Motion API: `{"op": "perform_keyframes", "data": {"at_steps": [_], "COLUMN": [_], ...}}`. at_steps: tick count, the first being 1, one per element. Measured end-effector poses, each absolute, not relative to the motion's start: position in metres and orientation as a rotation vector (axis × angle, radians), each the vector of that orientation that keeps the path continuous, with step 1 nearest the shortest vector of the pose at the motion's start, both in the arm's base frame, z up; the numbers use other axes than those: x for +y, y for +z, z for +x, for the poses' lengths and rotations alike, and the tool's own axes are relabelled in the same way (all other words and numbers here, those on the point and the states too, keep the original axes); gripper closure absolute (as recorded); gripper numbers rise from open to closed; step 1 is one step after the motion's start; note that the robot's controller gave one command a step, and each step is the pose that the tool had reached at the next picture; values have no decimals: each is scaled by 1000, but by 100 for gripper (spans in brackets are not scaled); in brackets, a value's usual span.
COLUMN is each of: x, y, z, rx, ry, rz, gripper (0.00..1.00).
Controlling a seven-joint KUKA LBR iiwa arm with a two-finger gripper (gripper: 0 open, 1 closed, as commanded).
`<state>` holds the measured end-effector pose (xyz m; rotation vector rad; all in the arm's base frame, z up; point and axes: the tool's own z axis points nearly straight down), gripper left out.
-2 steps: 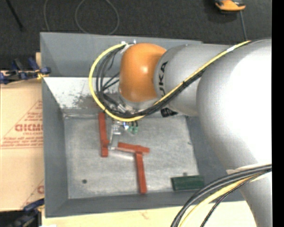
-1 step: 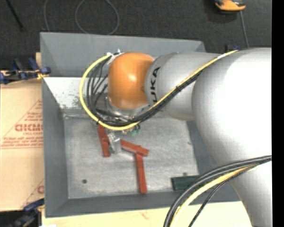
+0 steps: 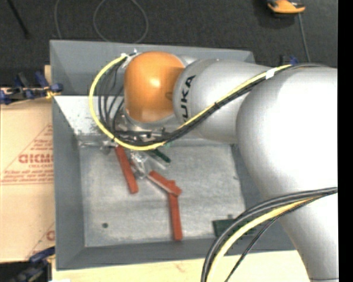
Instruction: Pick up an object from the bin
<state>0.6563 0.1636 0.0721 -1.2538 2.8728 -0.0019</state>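
My gripper [image 3: 140,163] hangs under the orange wrist cover, low over the bin's floor near its middle. Right beside it lies a red bar [image 3: 128,172], running from the gripper's left side down toward the front. A second red piece, bent like an elbow [image 3: 172,207], starts just right of the gripper and stretches toward the bin's front wall. The two may be arms of one tool, but their joint is hidden under the gripper. A small green thing [image 3: 162,155] peeks out at the gripper's right, partly covered by the wrist.
A dark green flat object [image 3: 226,225] lies in the front right corner, half under the arm. The arm covers the bin's right side and back. A small dark speck [image 3: 105,225] sits on the grey floor at the front left.
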Motion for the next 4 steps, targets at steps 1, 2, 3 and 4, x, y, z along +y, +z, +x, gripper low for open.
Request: {"op": "perform_keyframes", "data": {"at_steps": [1, 2, 3, 4], "x": [165, 165, 166, 166], "y": [72, 87, 90, 151], "z": [656, 658, 660, 662], "rx": [2876, 2877, 2879, 2880], "ry": [4, 5, 6, -2], "rz": [-1247, -1240, -1231, -1223], "gripper": [100, 100, 100, 100]}}
